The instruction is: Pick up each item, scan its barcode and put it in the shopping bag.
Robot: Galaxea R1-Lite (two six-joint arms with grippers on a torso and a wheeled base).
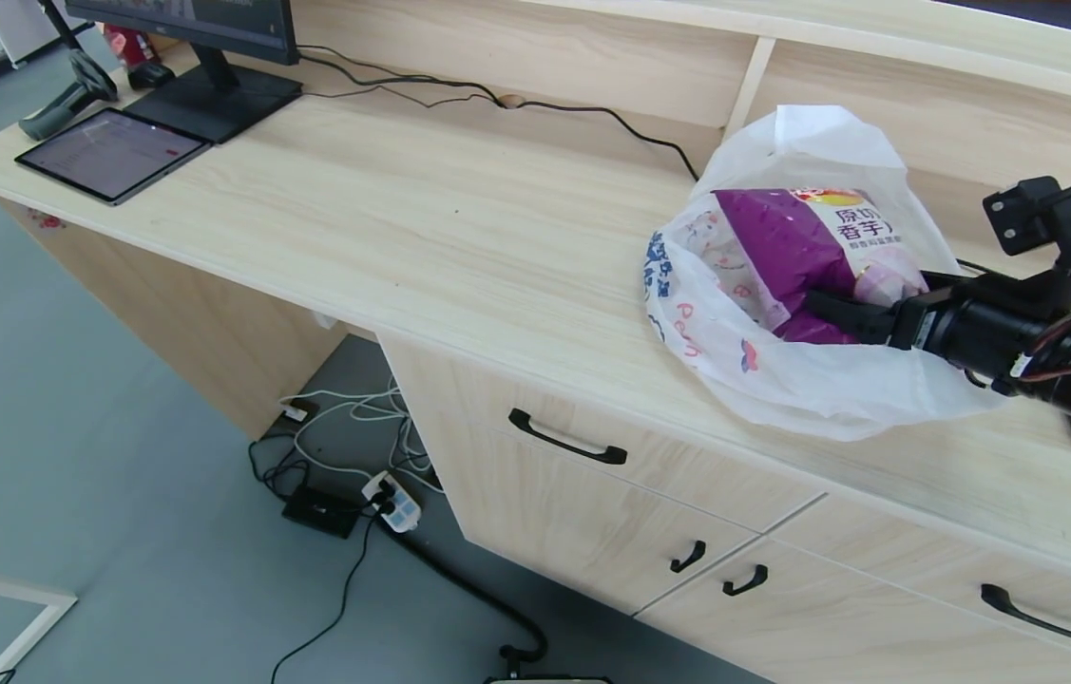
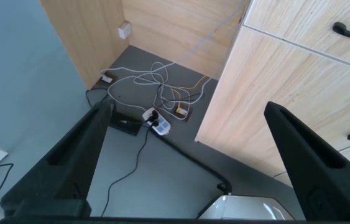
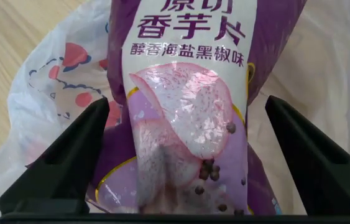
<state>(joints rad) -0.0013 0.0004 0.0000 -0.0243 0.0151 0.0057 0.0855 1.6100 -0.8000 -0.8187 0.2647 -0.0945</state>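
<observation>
Pale wooden table (image 1: 459, 218), shopping bag (image 1: 811, 389) at its right end, and your right tool (image 3: 187, 102) straddles the purple snack packet (image 1: 773, 237) in the bag's mouth, jaws wide: it looks light, puffy and slick, so pinch a sealed edge gently.

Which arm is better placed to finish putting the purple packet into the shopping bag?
Right. The right gripper is at the shopping bag, open around the purple packet. The left gripper hangs low by the cabinet, over floor cables.
</observation>
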